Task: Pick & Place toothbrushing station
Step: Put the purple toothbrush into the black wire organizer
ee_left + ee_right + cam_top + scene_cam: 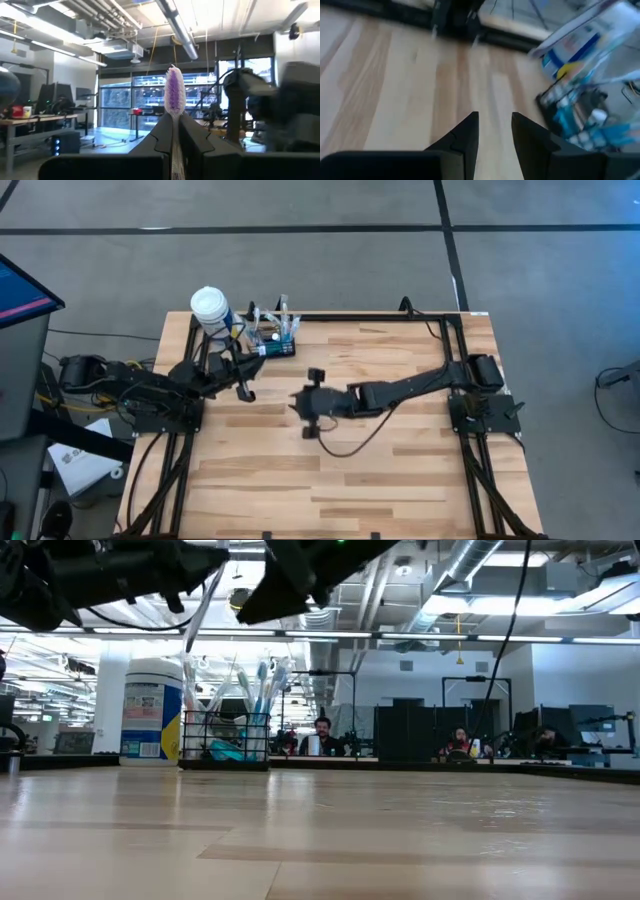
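The toothbrushing station [275,340] is a black wire-mesh caddy holding several toothbrushes. It stands on its base at the table's far edge, left of centre, and also shows in the low view [225,738] and the right wrist view [580,120]. My left gripper [175,117] is raised near the caddy [243,385] and is shut on a toothbrush with purple bristles [174,90]. My right gripper [495,125] hangs open over the middle of the table [300,404], to the right of and nearer than the caddy, with nothing between its fingers. My left gripper pinches the toothbrush's neck [174,116] between its two fingers, just below the bristled head. The fingers lie across the brush, and the head sticks out past their tips, slanting upward. The brush is lifted clear of the table and the caddy.
A white-capped bottle with a blue label [212,310] stands just left of the caddy and shows in the low view [152,710] too. Bare wood [400,470] stretches across the table's near half. People sit at desks in the room beyond the table.
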